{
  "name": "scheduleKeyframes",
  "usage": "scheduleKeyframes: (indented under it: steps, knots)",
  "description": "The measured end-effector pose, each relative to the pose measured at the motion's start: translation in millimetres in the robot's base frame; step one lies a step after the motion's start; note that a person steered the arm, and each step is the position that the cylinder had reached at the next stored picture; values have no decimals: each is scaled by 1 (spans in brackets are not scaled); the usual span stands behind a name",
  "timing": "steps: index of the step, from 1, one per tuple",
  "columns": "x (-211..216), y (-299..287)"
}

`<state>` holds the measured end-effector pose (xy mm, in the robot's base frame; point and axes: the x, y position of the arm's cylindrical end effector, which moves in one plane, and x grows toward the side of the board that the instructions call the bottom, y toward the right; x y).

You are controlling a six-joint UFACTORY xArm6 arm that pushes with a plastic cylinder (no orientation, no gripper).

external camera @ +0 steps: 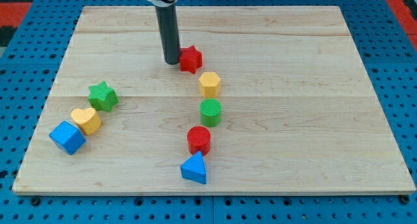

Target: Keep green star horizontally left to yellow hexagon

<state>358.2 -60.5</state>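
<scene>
My tip (171,61) is resting at nine o'clock of the red star (190,58), touching it; no fingers are showing, only this rod. The green star (103,96) is sitting on the bench (293,87) well apart at nine o'clock of the yellow hexagon (210,84), slightly low for a level line.
</scene>
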Motion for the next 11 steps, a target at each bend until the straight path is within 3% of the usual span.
scheduleKeyframes:
  steps: [2,3,5,7,9,10,11]
  knots:
    - [6,34]
    - [12,-37]
    - [123,-57]
    - [77,-141]
    - [123,-177]
    - [93,-213]
    - [64,-203]
